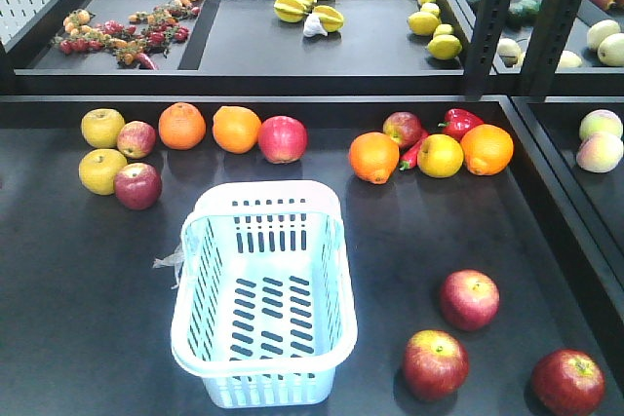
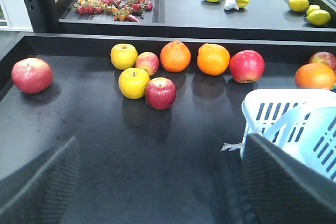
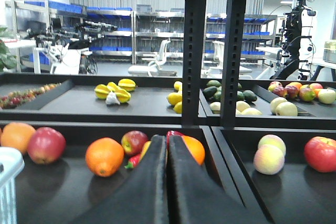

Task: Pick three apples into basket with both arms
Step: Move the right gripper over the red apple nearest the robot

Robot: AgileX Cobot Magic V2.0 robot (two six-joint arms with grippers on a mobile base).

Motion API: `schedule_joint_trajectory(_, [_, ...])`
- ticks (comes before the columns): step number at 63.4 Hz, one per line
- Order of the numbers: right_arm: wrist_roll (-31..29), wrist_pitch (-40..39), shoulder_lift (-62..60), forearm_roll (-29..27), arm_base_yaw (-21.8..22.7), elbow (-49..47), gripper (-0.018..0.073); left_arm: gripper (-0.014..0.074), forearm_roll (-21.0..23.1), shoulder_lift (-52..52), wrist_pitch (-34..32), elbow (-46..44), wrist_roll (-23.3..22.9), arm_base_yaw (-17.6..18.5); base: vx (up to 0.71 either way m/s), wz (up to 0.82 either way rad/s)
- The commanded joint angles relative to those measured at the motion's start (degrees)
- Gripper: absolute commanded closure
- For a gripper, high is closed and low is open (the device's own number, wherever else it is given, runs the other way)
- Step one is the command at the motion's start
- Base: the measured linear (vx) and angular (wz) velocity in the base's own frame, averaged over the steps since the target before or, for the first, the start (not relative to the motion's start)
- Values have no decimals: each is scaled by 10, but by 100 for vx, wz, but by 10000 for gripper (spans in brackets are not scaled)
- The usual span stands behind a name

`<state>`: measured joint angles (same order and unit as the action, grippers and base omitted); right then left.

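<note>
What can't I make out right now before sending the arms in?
Front view: neither gripper shows; the rightmost near apple is clipped by the bottom edge.
Left wrist view: the basket is cut off by the right edge and a finger of the left gripper.
Right wrist view: the shut right gripper covers part of the yellow apple.
</note>
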<state>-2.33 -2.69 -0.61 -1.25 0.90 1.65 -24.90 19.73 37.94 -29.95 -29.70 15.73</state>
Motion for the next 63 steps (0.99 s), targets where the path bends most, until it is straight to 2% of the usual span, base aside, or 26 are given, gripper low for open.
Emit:
schedule_joint_trajectory(1, [23, -60, -6, -19, 3, 7, 566, 4, -11, 4, -33, -12, -6, 1, 0, 0])
schedule_joint_trajectory(9, [62, -53, -6, -39, 3, -4, 566, 4, -11, 4, -33, -12, -6, 1, 0, 0])
schedule_joint_trajectory(17, [54, 10, -5, -32, 3, -57, 566, 4, -11, 4, -33, -12, -6, 1, 0, 0])
schedule_joint_trajectory(30, [-1, 175, 69, 7, 3, -199, 566, 4, -11, 4, -33, -12, -6, 1, 0, 0])
schedule_joint_trajectory(40, [-1, 314, 168, 9, 3, -311, 566, 4, -11, 4, -33, -12, -6, 1, 0, 0])
schedule_joint_trajectory(51, [-1, 502, 300, 9, 3, -430, 566, 4, -11, 4, -33, -12, -6, 1, 0, 0])
schedule_joint_trajectory(63, [1, 574, 393, 7, 3, -488, 566, 4, -11, 4, -33, -12, -6, 1, 0, 0])
